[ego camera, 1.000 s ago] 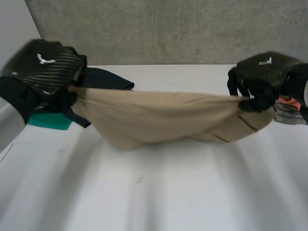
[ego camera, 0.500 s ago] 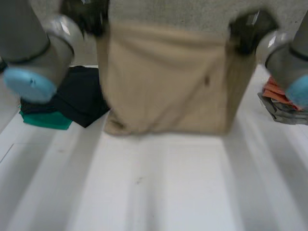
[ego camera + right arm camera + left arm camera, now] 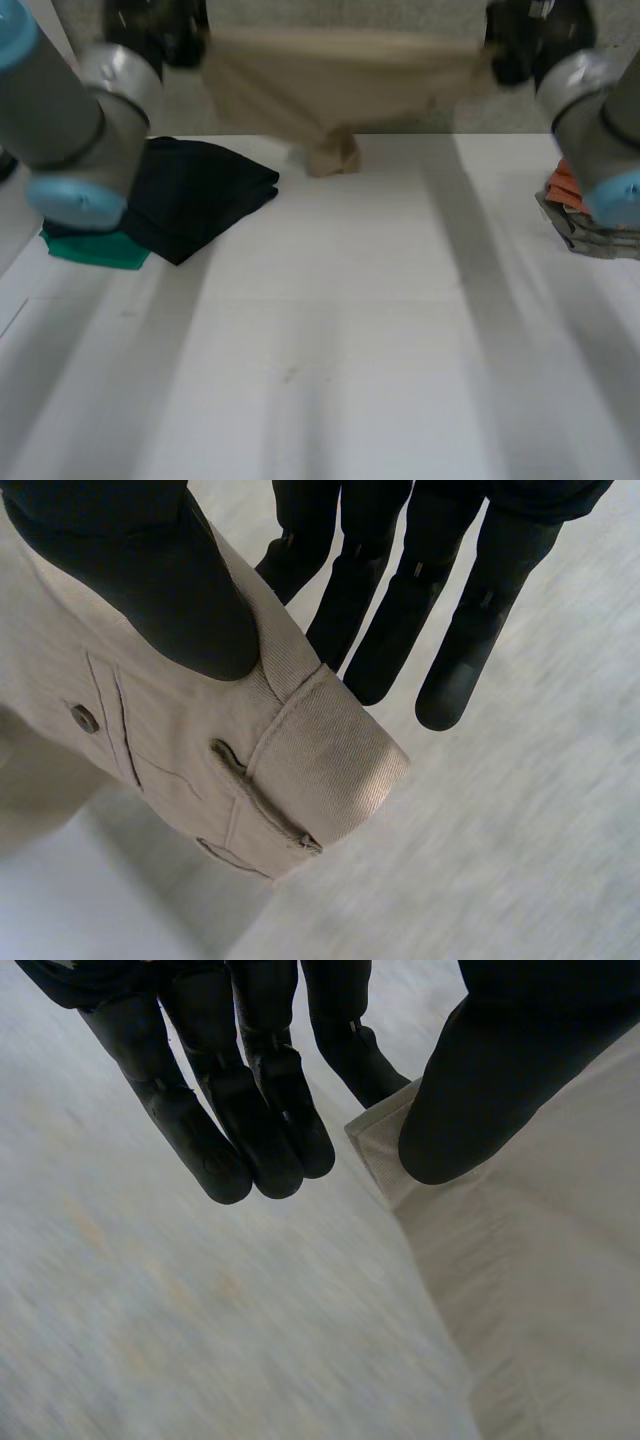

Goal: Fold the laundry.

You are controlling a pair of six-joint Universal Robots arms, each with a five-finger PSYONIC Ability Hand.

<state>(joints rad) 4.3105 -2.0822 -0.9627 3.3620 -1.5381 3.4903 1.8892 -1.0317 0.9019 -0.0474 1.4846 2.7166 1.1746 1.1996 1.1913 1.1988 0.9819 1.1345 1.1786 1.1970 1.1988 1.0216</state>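
Observation:
A beige garment (image 3: 340, 85) with a buttoned pocket hangs stretched between my two raised hands over the far side of the white table (image 3: 330, 350). Its lowest fold (image 3: 332, 155) bunches at the table's far edge. My left hand (image 3: 160, 35) pinches one top corner (image 3: 385, 1135) between the thumb (image 3: 480, 1080) and its straight fingers (image 3: 250, 1110). At the other top corner, the thumb (image 3: 150, 580) of my right hand (image 3: 515, 45) presses the waistband (image 3: 320, 750) against its fingers (image 3: 440, 600).
A folded black cloth (image 3: 190, 195) lies on a green one (image 3: 95, 250) at the table's left. A stack of folded orange and grey clothes (image 3: 580, 220) sits at the right edge. A grey wall stands behind the table.
Both hands have lifted the beige garment from low over the table up and away toward the wall. It hung as a wide sheet, then rose further and now sags in the middle.

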